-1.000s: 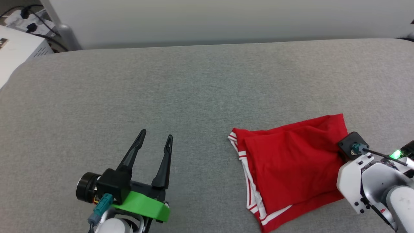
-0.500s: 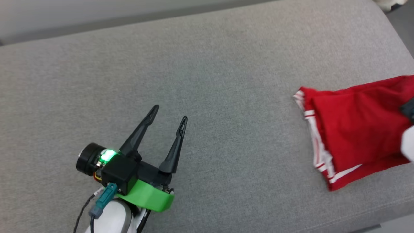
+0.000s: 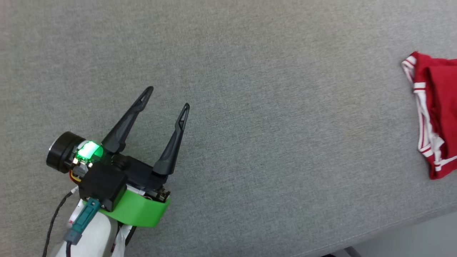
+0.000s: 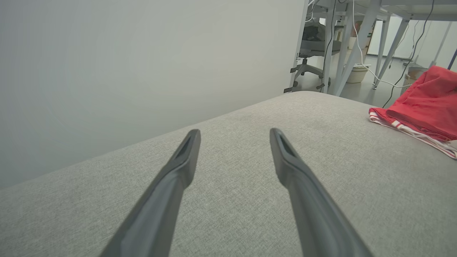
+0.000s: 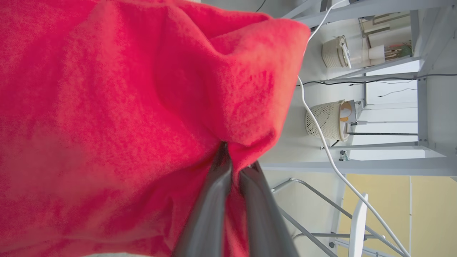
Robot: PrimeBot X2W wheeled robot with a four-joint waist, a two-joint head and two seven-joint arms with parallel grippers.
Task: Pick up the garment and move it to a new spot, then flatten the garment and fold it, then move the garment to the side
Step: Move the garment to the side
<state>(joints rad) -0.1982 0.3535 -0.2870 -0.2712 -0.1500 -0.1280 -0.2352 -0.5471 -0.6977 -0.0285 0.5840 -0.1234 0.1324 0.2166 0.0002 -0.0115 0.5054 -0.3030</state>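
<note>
- In the head view the left end effector [image 3: 167,98] hovers over the grey fabric-covered table [image 3: 271,117] at the lower left, its two dark fingers spread wide with nothing between them; a green light glows on its wrist.
- The left wrist view looks along those spread fingers at bare grey fabric and a pale wall [image 4: 125,64] behind the table.
- The garment [image 3: 439,117] sits at the far right of the head view, cut off by the frame and well apart from the left end effector: folded red cloth with red-white striped trim along its left side.
- From the left wrist view, the garment's striped edge rests on the table while the red cloth above it rises toward the right.
- The right wrist view gives the grip up close: the right end effector [image 5: 235,159] is closed tight on a bunched fold of the red garment.
- Beyond the cloth that view also shows a white cable [image 5: 321,135] and a pale woven basket [image 5: 326,119] among grey frame legs.
</note>
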